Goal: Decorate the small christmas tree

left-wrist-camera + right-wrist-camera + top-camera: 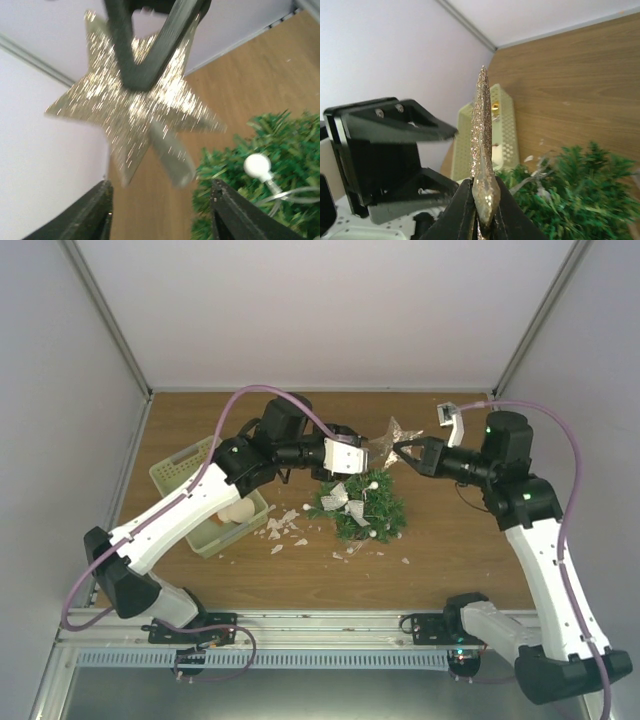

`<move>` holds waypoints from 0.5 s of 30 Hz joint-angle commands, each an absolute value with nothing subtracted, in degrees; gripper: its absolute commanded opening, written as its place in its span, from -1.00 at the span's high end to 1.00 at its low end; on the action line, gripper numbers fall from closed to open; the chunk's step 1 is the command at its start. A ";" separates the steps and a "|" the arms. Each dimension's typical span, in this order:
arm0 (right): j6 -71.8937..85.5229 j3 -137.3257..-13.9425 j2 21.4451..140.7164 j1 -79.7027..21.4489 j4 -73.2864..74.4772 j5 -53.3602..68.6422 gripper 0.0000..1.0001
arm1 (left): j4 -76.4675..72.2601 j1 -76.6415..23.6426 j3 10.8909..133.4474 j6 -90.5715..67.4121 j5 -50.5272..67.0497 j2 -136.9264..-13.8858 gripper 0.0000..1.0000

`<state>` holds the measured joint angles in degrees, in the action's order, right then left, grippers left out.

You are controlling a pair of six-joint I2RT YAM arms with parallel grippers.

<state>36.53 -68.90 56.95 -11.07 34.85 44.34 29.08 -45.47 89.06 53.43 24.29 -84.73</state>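
Overhead view: a small christmas tree (358, 505) of bushy dark green needles stands just right of centre on the brown wooden surface (470, 540). It already wears a silver ribbon bow (345, 496) and small white balls (257, 166).

Above it, toward the upper middle of the frame, the right claw (402, 451) is clenched on a flat glittery gold star (388, 440). The right wrist view shows the star edge-on, pinched between the fingers at the bottom centre. The left claw (362, 448) hangs released just beside the star, its fingers spread wide at the bottom of its own view.

A pale green plastic lattice tray (170, 465) sits at centre left, with white scraps (285, 528) between it and the tree.

The tree is probably light, soft and springy, and easy to tip. The trunk or pot base, hidden under the branches here, looks like the firmest hold. The star looks thin, stiff and light, best pinched flat.
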 commanded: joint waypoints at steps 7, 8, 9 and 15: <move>28.57 -78.65 49.58 -10.74 58.89 27.16 0.99 | 21.70 -35.68 86.70 48.67 18.31 -78.20 -0.31; 28.75 -78.36 48.78 -10.78 60.45 26.25 0.99 | 20.75 -34.62 86.06 48.14 18.02 -78.02 -0.34; 29.05 -77.68 47.65 -10.76 61.44 25.68 0.99 | 19.62 -33.43 85.28 47.51 18.02 -77.90 -0.36; 31.55 -72.03 42.23 -10.77 62.93 24.38 0.99 | 15.56 -26.42 82.61 42.66 19.99 -77.06 -0.45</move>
<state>30.46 -75.00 44.03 -11.00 58.76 27.42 21.23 -30.13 84.58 46.87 19.22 -77.93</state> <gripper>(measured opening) 0.065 0.716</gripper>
